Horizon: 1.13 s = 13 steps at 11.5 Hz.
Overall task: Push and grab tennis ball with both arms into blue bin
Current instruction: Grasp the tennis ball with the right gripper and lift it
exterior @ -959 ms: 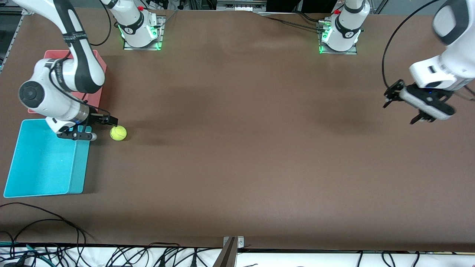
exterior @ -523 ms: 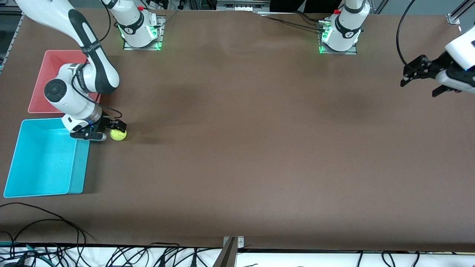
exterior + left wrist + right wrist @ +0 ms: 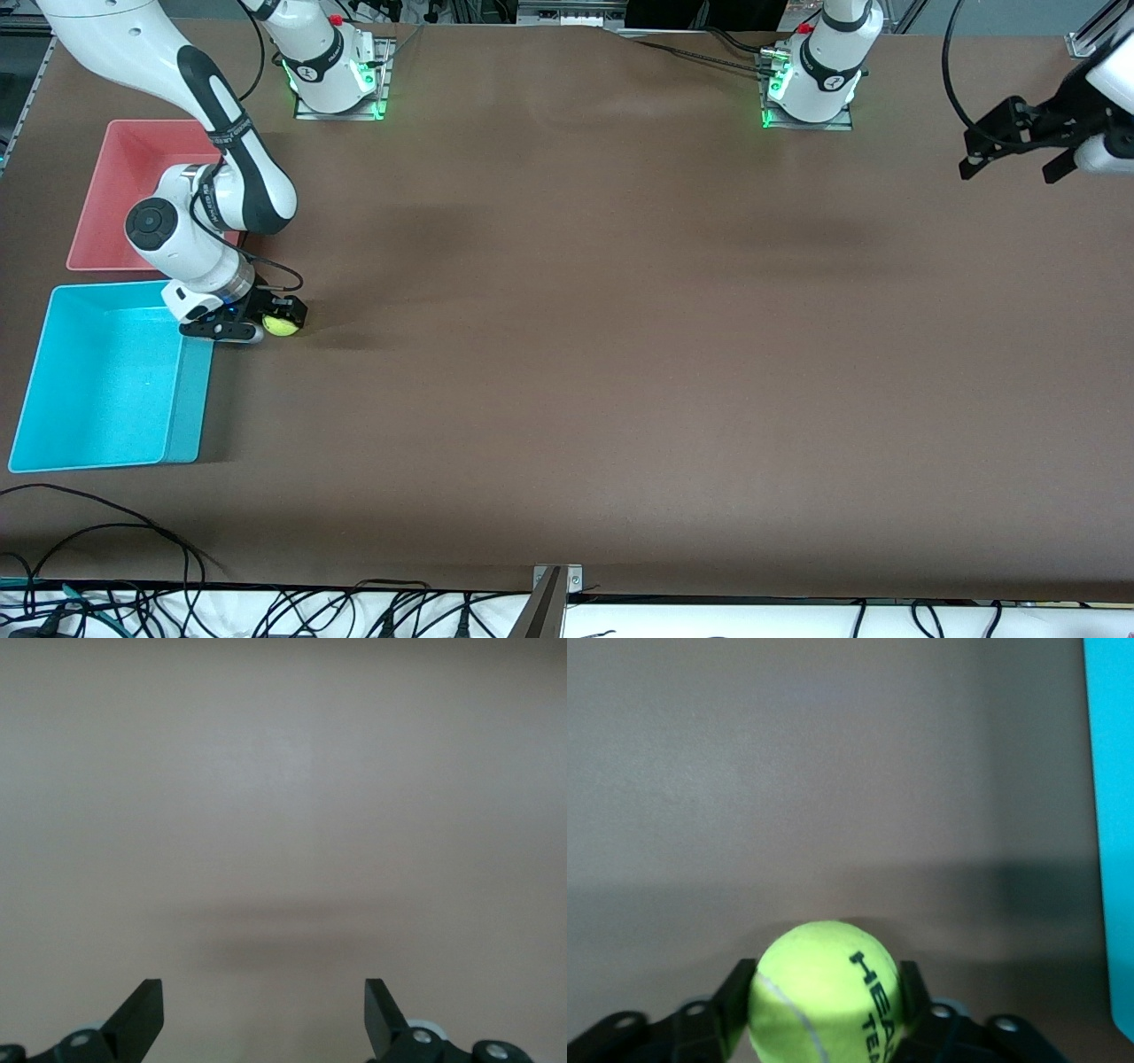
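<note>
The tennis ball (image 3: 282,326) lies on the brown table just beside the blue bin (image 3: 190,399), at the corner nearest the pink tub. My right gripper (image 3: 278,319) is down at the ball, its fingers pressed on either side of it. In the right wrist view the ball (image 3: 824,992) sits between the fingers (image 3: 735,988), and the blue bin's wall (image 3: 1112,815) shows at the edge. My left gripper (image 3: 1010,168) is open and empty, up in the air over the left arm's end of the table; the left wrist view (image 3: 264,1001) shows only bare table.
A pink tub (image 3: 115,204) stands beside the blue bin, farther from the front camera, partly covered by the right arm. Cables lie along the table's front edge (image 3: 266,611). The two arm bases (image 3: 332,71) stand at the back.
My right gripper has come down from just above the ball onto it and now has it between its fingers. My left gripper has risen and pulled back toward its end of the table.
</note>
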Available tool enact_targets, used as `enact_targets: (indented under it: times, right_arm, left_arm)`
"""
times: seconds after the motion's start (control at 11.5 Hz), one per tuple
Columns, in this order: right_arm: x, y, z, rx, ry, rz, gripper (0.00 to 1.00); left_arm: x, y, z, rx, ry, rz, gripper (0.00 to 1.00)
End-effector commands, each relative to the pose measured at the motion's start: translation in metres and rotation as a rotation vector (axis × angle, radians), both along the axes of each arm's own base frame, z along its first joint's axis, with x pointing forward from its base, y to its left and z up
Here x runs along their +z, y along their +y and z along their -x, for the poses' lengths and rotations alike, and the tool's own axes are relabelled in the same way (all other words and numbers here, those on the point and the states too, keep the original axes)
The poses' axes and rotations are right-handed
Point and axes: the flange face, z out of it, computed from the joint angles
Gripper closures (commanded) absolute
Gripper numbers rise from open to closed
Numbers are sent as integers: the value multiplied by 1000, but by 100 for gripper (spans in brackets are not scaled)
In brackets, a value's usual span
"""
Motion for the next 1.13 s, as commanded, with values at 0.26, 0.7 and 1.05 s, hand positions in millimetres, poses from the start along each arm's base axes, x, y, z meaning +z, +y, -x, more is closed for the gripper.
enact_targets:
  times: [0.26,0.7,1.05]
  right_arm:
    - [76,-2,-44,-16,158,-7,87]
    - [173,-98,-64,-43,322,-4,87]
    - [141,-219,-41,-42,252,-162,87]
  left_arm:
    - [3,6,-20,39,20,-23,0]
    - [1,9,-20,51,21,-20,0]
    - [-2,15,-20,60,31,-22,0]
